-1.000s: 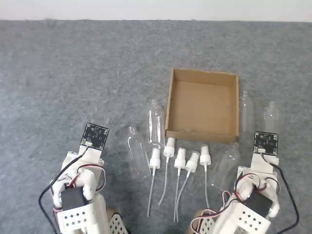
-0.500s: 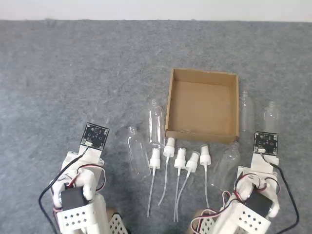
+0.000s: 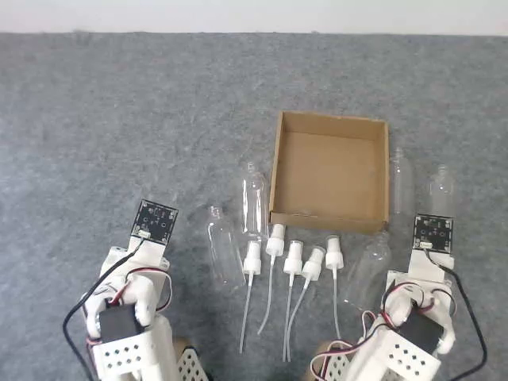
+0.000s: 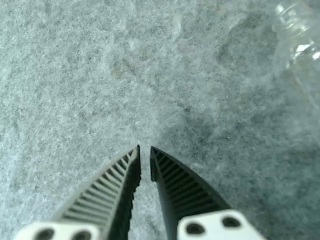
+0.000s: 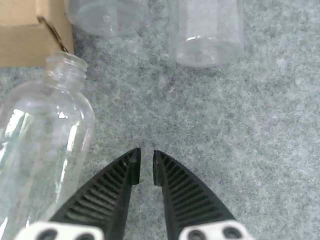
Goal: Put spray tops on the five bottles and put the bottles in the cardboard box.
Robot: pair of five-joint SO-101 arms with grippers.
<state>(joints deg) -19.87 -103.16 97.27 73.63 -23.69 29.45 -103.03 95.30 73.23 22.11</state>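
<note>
Grey carpet (image 3: 103, 111) carries an open cardboard box (image 3: 275, 175), five uncapped bottles and five spray tops, with both arms at the near edge.
A short bottle (image 3: 225, 248) and a slim bottle (image 3: 253, 200) lie left of the box, two more bottles (image 3: 401, 184) lie to its right, and a fifth bottle (image 3: 367, 268) is by its near right corner. The spray tops (image 3: 294, 258) lie in a row just before the box. The left gripper (image 4: 145, 150) and right gripper (image 5: 146, 154) each have their jaws almost together and grip nothing.
</note>
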